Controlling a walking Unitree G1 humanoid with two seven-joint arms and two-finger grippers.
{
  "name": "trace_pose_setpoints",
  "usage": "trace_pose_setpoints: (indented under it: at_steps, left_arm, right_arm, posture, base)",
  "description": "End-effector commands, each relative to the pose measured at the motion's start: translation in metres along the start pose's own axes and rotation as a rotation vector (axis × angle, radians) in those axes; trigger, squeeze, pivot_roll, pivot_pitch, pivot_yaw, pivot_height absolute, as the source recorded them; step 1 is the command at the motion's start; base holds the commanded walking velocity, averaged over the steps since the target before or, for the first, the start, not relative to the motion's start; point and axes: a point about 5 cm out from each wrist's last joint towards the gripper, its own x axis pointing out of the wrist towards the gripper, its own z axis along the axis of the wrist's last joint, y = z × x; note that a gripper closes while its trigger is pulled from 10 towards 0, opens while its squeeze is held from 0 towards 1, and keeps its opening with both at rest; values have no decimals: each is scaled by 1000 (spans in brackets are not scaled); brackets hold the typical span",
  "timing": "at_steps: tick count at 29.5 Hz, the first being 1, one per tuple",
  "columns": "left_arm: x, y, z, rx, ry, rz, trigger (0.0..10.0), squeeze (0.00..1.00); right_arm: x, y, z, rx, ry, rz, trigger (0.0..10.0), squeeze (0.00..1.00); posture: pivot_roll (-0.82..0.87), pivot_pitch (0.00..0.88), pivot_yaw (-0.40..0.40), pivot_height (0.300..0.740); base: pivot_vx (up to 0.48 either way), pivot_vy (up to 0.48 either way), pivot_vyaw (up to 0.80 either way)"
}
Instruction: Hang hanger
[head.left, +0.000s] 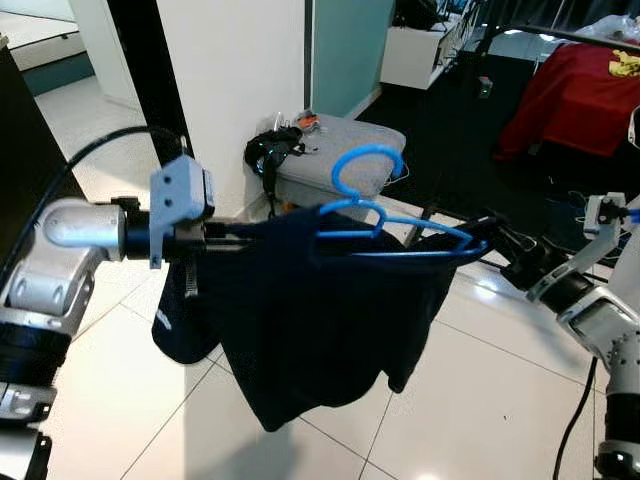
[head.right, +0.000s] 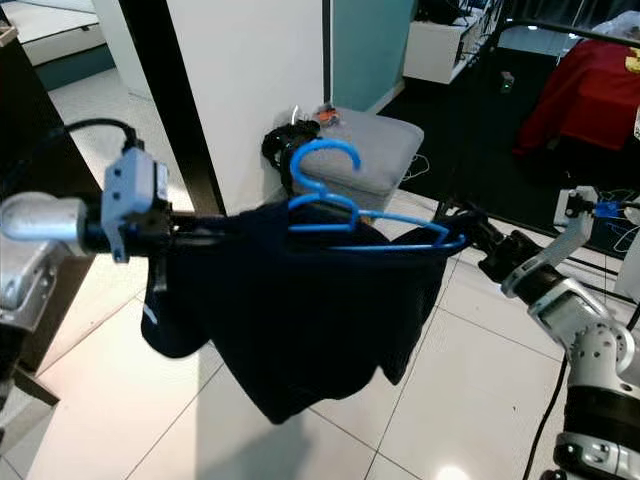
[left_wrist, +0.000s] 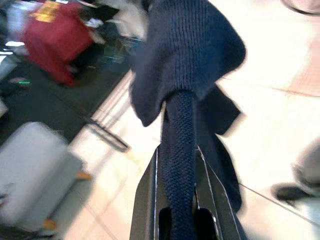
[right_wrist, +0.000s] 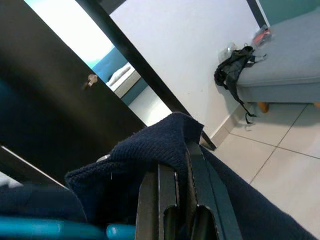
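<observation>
1. My left gripper (head.left: 232, 236), on its silver arm, is clamped on the left edge of a dark navy knitted garment (head.left: 320, 320); in the left wrist view a roll of the knit runs between my 2 black fingers (left_wrist: 150, 200), which close on it.
2. My right gripper (head.left: 478, 240) is closed on the right edge of the same garment; in the right wrist view the knit folds over my fingers (right_wrist: 200, 200) and is pinched between them.
3. The garment hangs stretched between my 2 grippers, sagging toward the glossy white tiled floor (head.left: 480, 400).
4. A bright blue plastic hanger (head.left: 375, 205) sits on the garment's top edge, its hook upright, its right tip just beside my right gripper.
5. Farther off, a grey cushioned stool (head.left: 345, 152) stands against a white wall, a tangle of black straps (head.left: 270, 150) on its left end.
6. Far right, a red cloth (head.left: 575, 95) drapes over something.
</observation>
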Motion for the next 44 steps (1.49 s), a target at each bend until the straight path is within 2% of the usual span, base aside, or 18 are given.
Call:
trace_pose_setpoints:
  at_steps: [1,5,7,8,11,13,16,19,20,22,24,26,29,32,36,40,41,44]
  left_arm:
    - [-3,-2,-5,61,80,-29,10000,0]
    - [-4,0,-6,76,100,-14,10000,0]
    - [-4,7,-7,102,126,24,10000,0]
    - [-4,7,-7,102,126,24,10000,0]
    - [-1,14,-7,114,135,81,10000,0]
    - [0,14,-6,111,131,92,10000,0]
    - [2,14,-6,102,128,100,10000,0]
    - [8,8,-10,49,134,102,10000,0]
    - [8,8,-10,49,134,102,10000,0]
    - [12,2,-14,33,144,98,10000,0]
    - [12,-1,-15,36,147,91,10000,0]
    - [12,-4,-16,48,149,82,10000,0]
    - [9,-7,-13,110,158,47,10000,0]
    - [7,-7,-13,128,171,39,10000,0]
    - [2,-3,-15,151,207,41,10000,0]
    - [-8,11,-18,140,271,111,10000,0]
    - [-13,18,-19,124,286,163,10000,0]
    - [-16,22,-19,115,292,192,10000,0]
  right_arm:
    - [0,5,5,-41,48,16,0,0]
    - [-1,9,1,-64,115,50,0,0]
    - [-2,16,-7,-105,258,104,0,0]
    - [-2,16,-7,-105,258,104,0,0]
    - [-1,33,-15,-162,419,195,0,0]
    - [0,38,-15,-176,447,222,0,0]
    - [2,42,-13,-196,460,230,0,0]
    - [14,33,3,-240,425,113,0,0]
    - [14,33,3,-240,425,113,0,0]
    - [20,21,15,-219,355,-11,0,0]
    - [21,17,19,-206,333,-44,0,0]
    - [22,16,22,-196,323,-57,0,0]
    - [19,22,27,-208,334,4,0,0]
    - [17,24,27,-226,354,29,0,0]
    - [13,24,29,-248,386,42,0,0]
    - [4,18,39,-282,412,37,0,0]
    - [1,15,44,-292,410,26,0,0]
    - [-2,13,46,-295,404,23,0,0]
  posture:
    - [-7,75,-6,740]
    - [-8,75,-7,740]
    - [-6,77,-6,740]
    - [-6,77,-6,740]
    - [-10,77,-5,740]
    - [-10,77,-5,740]
    - [-12,77,-7,740]
    - [-11,75,-9,740]
    - [-11,75,-9,740]
    - [-4,77,-10,740]
    - [-2,76,-11,740]
    - [-2,76,-12,740]
    - [1,75,-16,740]
    - [1,74,-18,740]
    - [3,73,-20,740]
    - [1,70,-20,740]
    - [-2,73,-21,740]
    - [-3,77,-21,740]
  base:
    - [0,0,0]
    - [0,0,0]
    - [0,0,0]
    - [0,0,0]
    - [0,0,0]
    - [0,0,0]
    - [0,0,0]
    - [0,0,0]
    - [0,0,0]
    - [0,0,0]
    - [0,0,0]
    - [0,0,0]
    - [0,0,0]
    - [0,0,0]
    - [0,0,0]
    - [0,0,0]
    - [0,0,0]
    - [0,0,0]
